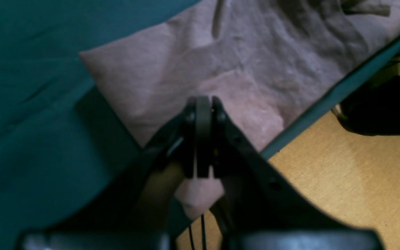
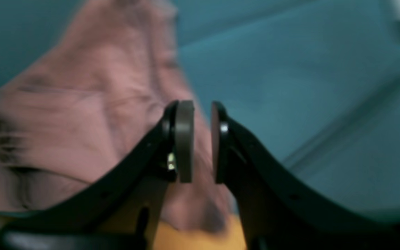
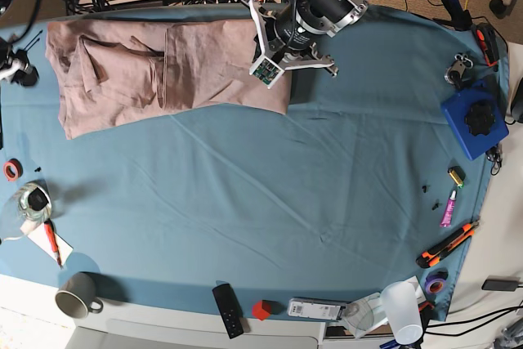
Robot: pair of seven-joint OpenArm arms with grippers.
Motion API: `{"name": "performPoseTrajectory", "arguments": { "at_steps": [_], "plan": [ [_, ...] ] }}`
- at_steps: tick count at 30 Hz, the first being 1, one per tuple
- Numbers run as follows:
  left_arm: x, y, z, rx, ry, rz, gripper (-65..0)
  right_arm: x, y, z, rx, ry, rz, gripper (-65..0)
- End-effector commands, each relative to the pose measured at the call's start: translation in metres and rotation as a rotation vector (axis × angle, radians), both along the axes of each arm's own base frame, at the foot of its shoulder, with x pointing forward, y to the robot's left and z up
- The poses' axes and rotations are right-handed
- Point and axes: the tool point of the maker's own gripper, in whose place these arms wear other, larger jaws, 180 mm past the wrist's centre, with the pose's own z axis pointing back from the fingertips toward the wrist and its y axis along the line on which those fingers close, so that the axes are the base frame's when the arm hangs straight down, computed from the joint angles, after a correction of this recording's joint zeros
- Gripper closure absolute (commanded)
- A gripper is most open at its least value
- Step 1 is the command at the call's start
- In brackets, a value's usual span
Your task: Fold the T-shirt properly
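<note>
My left gripper (image 1: 202, 139) has its jaws shut on nothing above the T-shirt (image 3: 163, 71); right gripper (image 2: 198, 142) jaws spread, empty. Soft, limp cotton (it sags): best held by corners.

We see the left gripper (image 1: 203, 139) as glossy black curved fingers ending in narrow, straight black tips (image 1: 203, 118), with thin black cables beneath. The right gripper (image 2: 201, 142) has the same black arms, small screw holes and narrow, straight grey pads (image 2: 184, 139). From the base camera, the left arm (image 3: 315, 10) is black with white brackets, a green light and a small circuit board.
</note>
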Motion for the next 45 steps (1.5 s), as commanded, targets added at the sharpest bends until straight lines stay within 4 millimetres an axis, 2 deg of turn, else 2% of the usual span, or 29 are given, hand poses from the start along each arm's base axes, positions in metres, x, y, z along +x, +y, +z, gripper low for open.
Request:
{"name": "performPoseTrajectory", "arguments": {
  "at_steps": [1, 4, 8, 16, 25, 26, 30, 35, 40, 45],
  "plan": [
    [0.003, -0.006, 0.011, -0.039, -0.030, 0.000, 0.0, 0.015, -0.012, 0.027, -0.017, -0.088, 0.006, -9.8],
    [0.003, -0.006, 0.011, -0.039, -0.030, 0.000, 0.0, 0.023, -0.019, 0.032, 0.069, -0.152, -0.012, -9.8],
    [0.001, -0.006, 0.009, -0.039, -0.023, 0.000, 0.0, 0.020, -0.031, 0.023, 0.121, -0.128, -0.058, -9.8],
    [0.000, -0.006, 0.009, -0.039, -0.022, 0.000, 0.0, 0.012, -0.011, -0.018, 0.201, 0.003, -0.024, -9.7],
    [0.000, -0.006, 0.009, -0.039, -0.022, 0.000, 0.0, 0.017, -0.007, -0.014, 0.220, -0.022, -0.013, -9.8],
    [0.000, -0.006, 0.009, -0.039, -0.022, 0.000, 0.0, 0.019, -0.006, -0.011, 0.230, -0.039, -0.012, -11.3],
    [0.000, -0.006, 0.009, -0.039, -0.022, 0.000, 0.0, 0.025, -0.008, 0.003, 0.247, -0.093, -0.008, -27.5],
    [0.000, -0.006, 0.009, -0.039, -0.022, 0.000, 0.0, 0.025, -0.011, 0.006, 0.235, -0.089, -0.007, -28.4],
    [0.000, -0.006, 0.009, -0.040, -0.023, 0.000, 0.0, 0.018, -0.001, -0.016, 0.245, -0.039, -0.013, -28.4],
    [0.000, -0.006, 0.009, -0.040, -0.021, 0.000, 0.0, 0.006, 0.016, -0.050, 0.260, 0.047, -0.019, -28.4]
  ]
}}
